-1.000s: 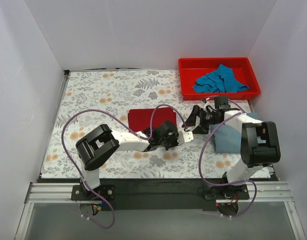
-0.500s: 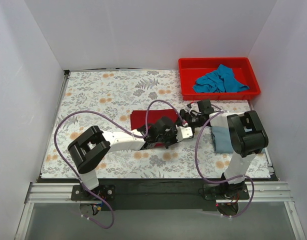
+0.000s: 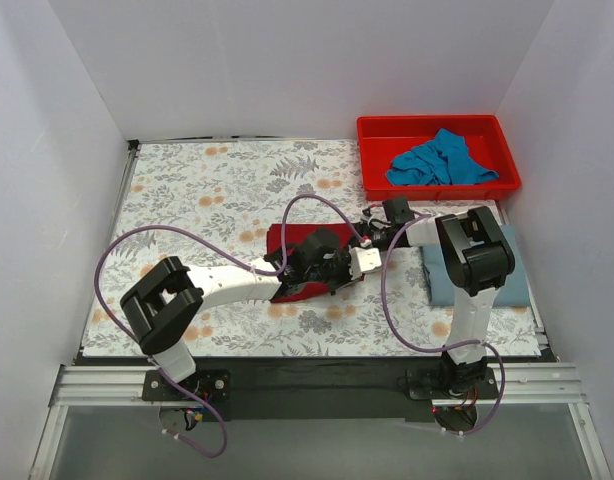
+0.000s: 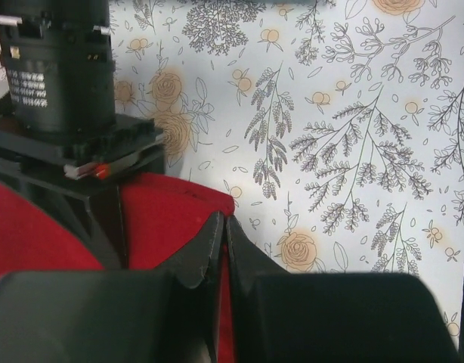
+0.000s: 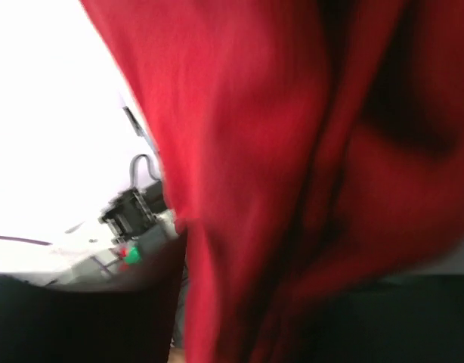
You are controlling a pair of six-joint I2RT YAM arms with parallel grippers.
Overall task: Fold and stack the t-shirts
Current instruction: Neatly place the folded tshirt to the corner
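The dark red t-shirt [image 3: 283, 240] lies folded in the middle of the flowered table. My left gripper [image 3: 349, 266] is at the shirt's near right corner. In the left wrist view it [image 4: 221, 221] is shut, with a strip of the red shirt [image 4: 160, 219] pinched between the fingers. My right gripper [image 3: 373, 234] is at the shirt's right edge. Blurred red cloth [image 5: 255, 151] fills its wrist view and bunches between its dark fingers. The grey-blue t-shirt [image 3: 479, 282] lies folded at the right. A teal-blue t-shirt [image 3: 442, 160] lies crumpled in the bin.
The red plastic bin [image 3: 437, 122] stands at the back right corner. White walls close in the table on three sides. Purple cables loop over both arms above the table [image 3: 187, 190], whose left half carries nothing but its flower print.
My right gripper has swung left from over the grey-blue shirt to the red shirt's edge and is closing from wide open. The left arm has shifted slightly left, still gripping the shirt.
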